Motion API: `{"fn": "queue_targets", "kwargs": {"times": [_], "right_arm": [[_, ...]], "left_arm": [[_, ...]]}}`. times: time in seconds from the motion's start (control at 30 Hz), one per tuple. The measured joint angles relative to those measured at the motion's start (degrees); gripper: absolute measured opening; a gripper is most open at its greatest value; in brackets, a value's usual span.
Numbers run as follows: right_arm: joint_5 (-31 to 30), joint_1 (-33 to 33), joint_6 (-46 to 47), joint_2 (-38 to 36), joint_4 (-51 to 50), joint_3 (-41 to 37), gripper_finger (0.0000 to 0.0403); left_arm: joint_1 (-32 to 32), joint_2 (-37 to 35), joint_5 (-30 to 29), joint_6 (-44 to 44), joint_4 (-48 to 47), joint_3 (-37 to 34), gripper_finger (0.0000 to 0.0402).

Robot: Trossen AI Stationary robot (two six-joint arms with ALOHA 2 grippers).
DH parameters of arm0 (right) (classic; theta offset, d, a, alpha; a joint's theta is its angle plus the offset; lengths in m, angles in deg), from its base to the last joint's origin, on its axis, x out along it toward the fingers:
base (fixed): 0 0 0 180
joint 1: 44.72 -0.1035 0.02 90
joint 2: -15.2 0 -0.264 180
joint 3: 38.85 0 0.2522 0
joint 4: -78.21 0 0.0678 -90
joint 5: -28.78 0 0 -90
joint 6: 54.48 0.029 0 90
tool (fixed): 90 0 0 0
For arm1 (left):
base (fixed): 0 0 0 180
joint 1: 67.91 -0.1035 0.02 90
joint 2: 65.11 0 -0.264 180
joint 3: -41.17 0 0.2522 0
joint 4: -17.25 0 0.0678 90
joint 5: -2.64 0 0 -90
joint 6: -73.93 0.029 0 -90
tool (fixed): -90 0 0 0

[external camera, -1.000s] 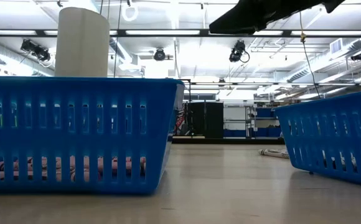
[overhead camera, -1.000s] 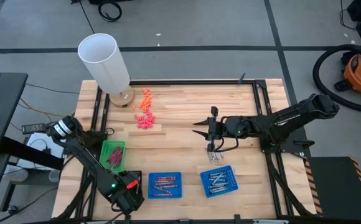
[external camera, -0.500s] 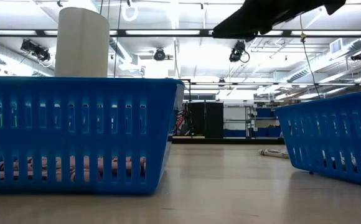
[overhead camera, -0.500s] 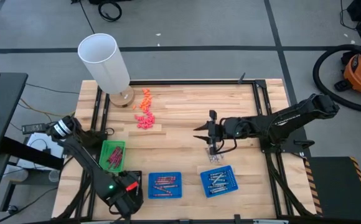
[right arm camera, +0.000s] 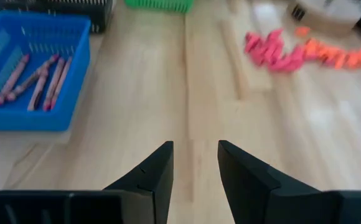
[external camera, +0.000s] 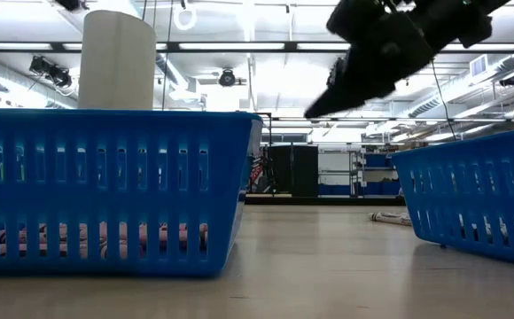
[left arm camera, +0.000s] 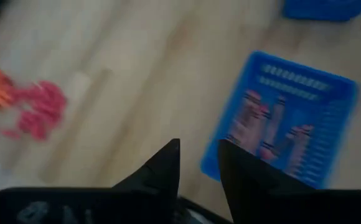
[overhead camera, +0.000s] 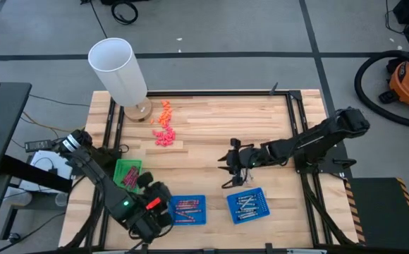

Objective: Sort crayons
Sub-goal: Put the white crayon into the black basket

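Brownish-red crayons (left arm camera: 264, 127) lie in the left blue tray (overhead camera: 187, 209). Silvery grey ones fill the right blue tray (overhead camera: 247, 204), and maroon ones the green tray (overhead camera: 127, 175). A few loose grey crayons (overhead camera: 242, 181) lie on the table just beyond the right tray. My left gripper (overhead camera: 155, 189) hangs open above the table beside the left blue tray's left end, nothing between its fingers (left arm camera: 199, 168). Left of the loose crayons, above the table's middle, my right gripper (overhead camera: 227, 171) hangs open and empty (right arm camera: 195, 165), tipped down.
A tall white cylinder (overhead camera: 118, 70) stands at the far left on a wooden base. Pink (overhead camera: 164, 137) and orange (overhead camera: 165, 113) bits lie beside it. In the low view the two blue trays (external camera: 106, 186) (external camera: 478, 195) flank a bare strip of table.
My left gripper has risen from the near-left corner and gone toward the far edge, beside the left blue tray, rolling as it went. My right gripper has sunk and tipped downward, drifting toward the near edge, closer to the loose grey crayons.
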Motion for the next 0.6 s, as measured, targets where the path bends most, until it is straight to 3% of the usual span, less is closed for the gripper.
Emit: {"fn": "queue_targets", "kwargs": {"times": [0.37, 0.6], "right_arm": [[-0.02, -2.32, 14.78, 0.34, -16.51, 0.04, 0.0154], [-3.65, -2.3, 32.42, 0.06, -32.45, 0.02, 0.0153]], "left_arm": [[-9.96, 0.07, -11.98, 19.79, 3.7, -5.86, 0.0118], [-16.55, 0.11, -13.78, 34.2, 15.05, -11.68, 0.0118]]}}
